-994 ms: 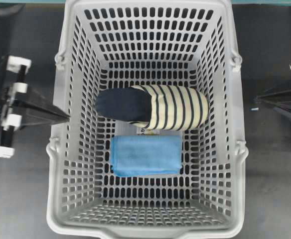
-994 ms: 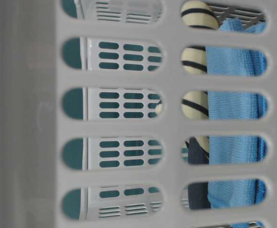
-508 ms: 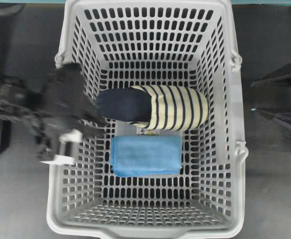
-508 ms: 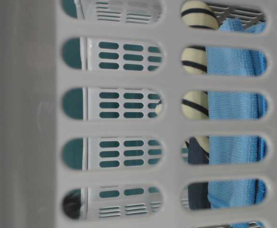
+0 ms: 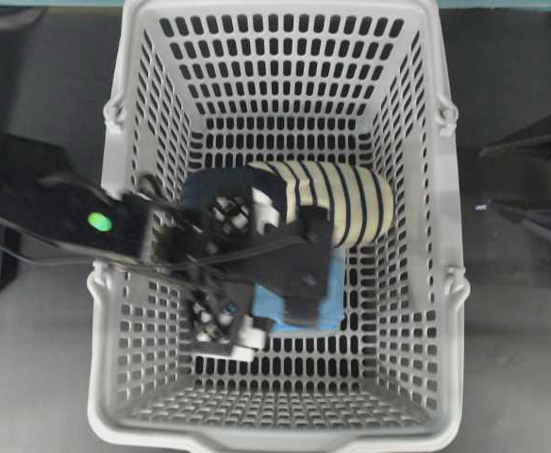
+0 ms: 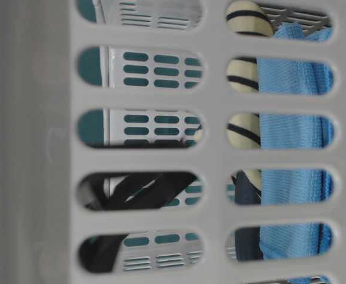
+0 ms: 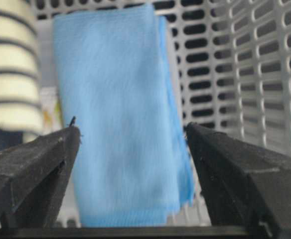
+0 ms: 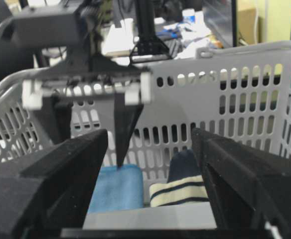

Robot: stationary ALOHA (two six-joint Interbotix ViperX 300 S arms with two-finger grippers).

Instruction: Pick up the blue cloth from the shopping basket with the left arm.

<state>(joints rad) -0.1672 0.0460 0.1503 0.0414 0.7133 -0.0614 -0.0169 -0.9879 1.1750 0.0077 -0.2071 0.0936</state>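
Observation:
The light blue cloth lies folded flat on the floor of the grey shopping basket, beside the striped slipper. My left arm reaches in over the left wall. Its gripper is open and points down, with the near end of the cloth below the two spread fingers. The arm hides most of the cloth from above. In the right wrist view one left fingertip is still in the air above the cloth. My right gripper is open, outside the basket's right wall, holding nothing.
The slipper lies close along one side of the cloth. A basket wall rises close on the other side. A small printed label lies between slipper and cloth. The right gripper hangs over the dark table.
The left arm has swung from outside the basket's left wall into the basket, over the cloth, and its jaws have opened. The right jaws also opened.

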